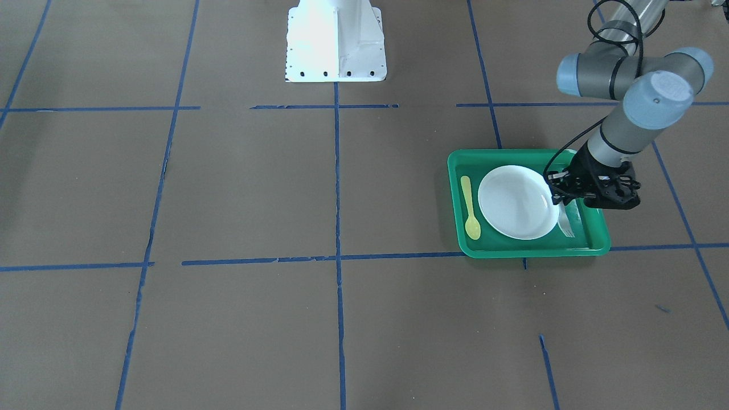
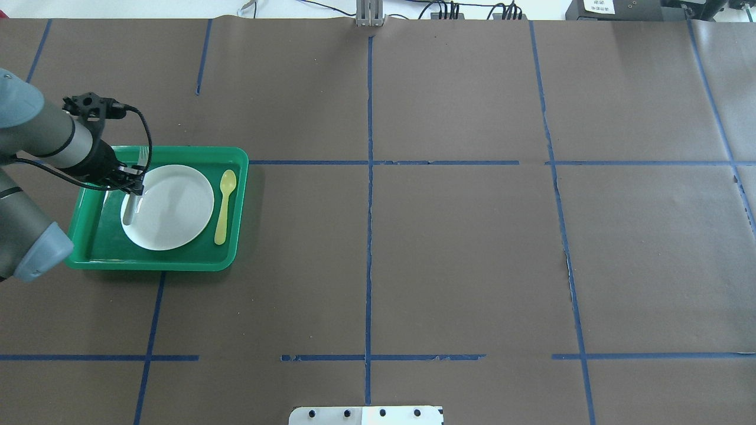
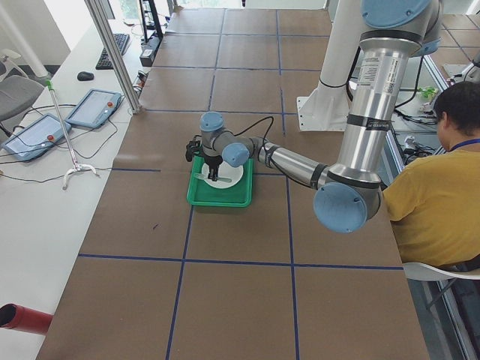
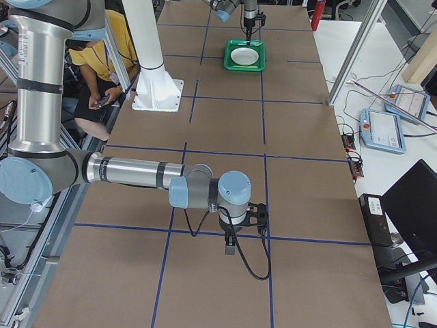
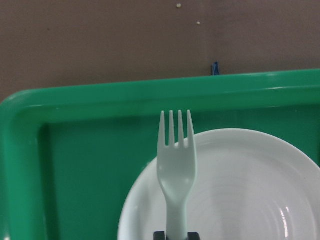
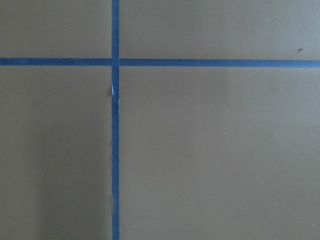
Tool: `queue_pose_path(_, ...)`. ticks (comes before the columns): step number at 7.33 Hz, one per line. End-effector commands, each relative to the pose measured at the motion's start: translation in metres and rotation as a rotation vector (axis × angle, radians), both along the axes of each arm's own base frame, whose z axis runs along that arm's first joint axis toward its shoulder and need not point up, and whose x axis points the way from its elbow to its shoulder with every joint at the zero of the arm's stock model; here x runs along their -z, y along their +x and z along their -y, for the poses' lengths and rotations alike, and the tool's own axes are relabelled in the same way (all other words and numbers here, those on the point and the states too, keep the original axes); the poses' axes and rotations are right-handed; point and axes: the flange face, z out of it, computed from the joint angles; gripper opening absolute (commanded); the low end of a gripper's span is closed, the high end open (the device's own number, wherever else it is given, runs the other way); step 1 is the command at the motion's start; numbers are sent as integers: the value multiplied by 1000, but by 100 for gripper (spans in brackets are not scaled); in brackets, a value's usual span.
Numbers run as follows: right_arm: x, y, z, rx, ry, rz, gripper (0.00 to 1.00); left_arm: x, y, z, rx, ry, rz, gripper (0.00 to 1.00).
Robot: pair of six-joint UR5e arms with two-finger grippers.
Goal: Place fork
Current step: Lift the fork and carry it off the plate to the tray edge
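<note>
My left gripper (image 2: 134,186) is shut on the handle of the whitish translucent fork (image 2: 142,156). It holds the fork over the green tray (image 2: 195,150), along the left edge of the white plate (image 2: 177,206). The tines point at the tray's far rim. In the left wrist view the fork (image 5: 176,165) lies partly over the plate (image 5: 250,190) and partly over the tray floor (image 5: 90,170). I cannot tell whether it touches them. The front view shows the fork (image 1: 566,221) below the gripper (image 1: 561,193). My right gripper (image 4: 230,242) hangs over bare table far from the tray. I cannot tell whether it is open or shut.
A yellow spoon (image 2: 223,206) lies in the tray on the plate's other side. The table is brown paper with blue tape lines (image 6: 115,150). The white robot base (image 1: 336,40) stands mid-table. An operator (image 3: 442,172) sits beside the table.
</note>
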Motion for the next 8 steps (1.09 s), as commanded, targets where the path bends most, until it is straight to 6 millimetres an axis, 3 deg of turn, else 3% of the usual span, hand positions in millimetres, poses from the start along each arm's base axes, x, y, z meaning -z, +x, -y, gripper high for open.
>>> queue_pose_path(1,0,0,0,0,0,0,100,-45,-26,-8,-2,-32,55,0)
queue_pose_path(2,0,0,0,0,0,0,100,-51,-19,-2,11,-61,59,0)
queue_pose_path(6,0,0,0,0,0,0,100,-35,-9,7,51,-87,35,0)
queue_pose_path(8,0,0,0,0,0,0,100,-39,-6,6,46,-93,39,0)
